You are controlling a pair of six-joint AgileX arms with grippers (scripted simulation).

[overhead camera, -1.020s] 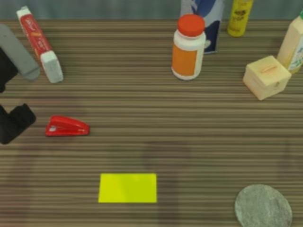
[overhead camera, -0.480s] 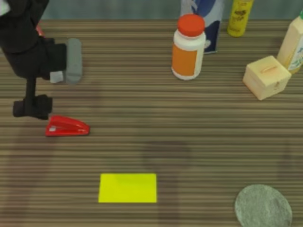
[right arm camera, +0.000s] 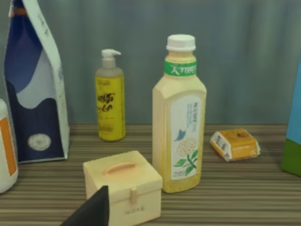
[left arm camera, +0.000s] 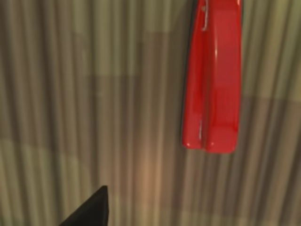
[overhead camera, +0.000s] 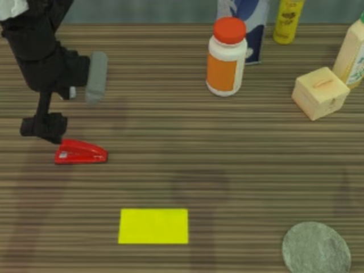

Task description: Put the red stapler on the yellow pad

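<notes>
The left end effector (overhead camera: pixel 42 128) hangs low at the far-left part of the tabletop (overhead camera: pixel 227 148), just beyond the thick end of the red stapler (overhead camera: pixel 80 152), and whether its fingers are parted or closed I cannot tell from here. The stapler lies flat on the striped wood, thick end to the left, taper pointing right, a small pale mark near the thick end; the left wrist view looks straight down its glossy length (left arm camera: pixel 212 80), which suggests the arm is lining itself along the body for a grasp across the narrow sides. Nothing is lifted yet, so by my reading this is the approach step. The yellow pad (overhead camera: pixel 153 226) waits nearer and to the right of the stapler, well apart from it, flat and bare, an easy landing spot. The right arm is out of the top view, parked; only a dark tip (right arm camera: pixel 91 209) shows in its own wrist view. Along the far edge stand an orange-labelled white bottle with a red cap (overhead camera: pixel 226 57), a blue-and-white carton (overhead camera: pixel 250 25), a yellow pump bottle (right arm camera: pixel 110 101), a cream bottle with a green neck band and flower label (right arm camera: pixel 178 117), and a pale lidded box (overhead camera: pixel 320 92); the printing on them is not legible. A grey speckled disc (overhead camera: pixel 316 248) sits near-right.
</notes>
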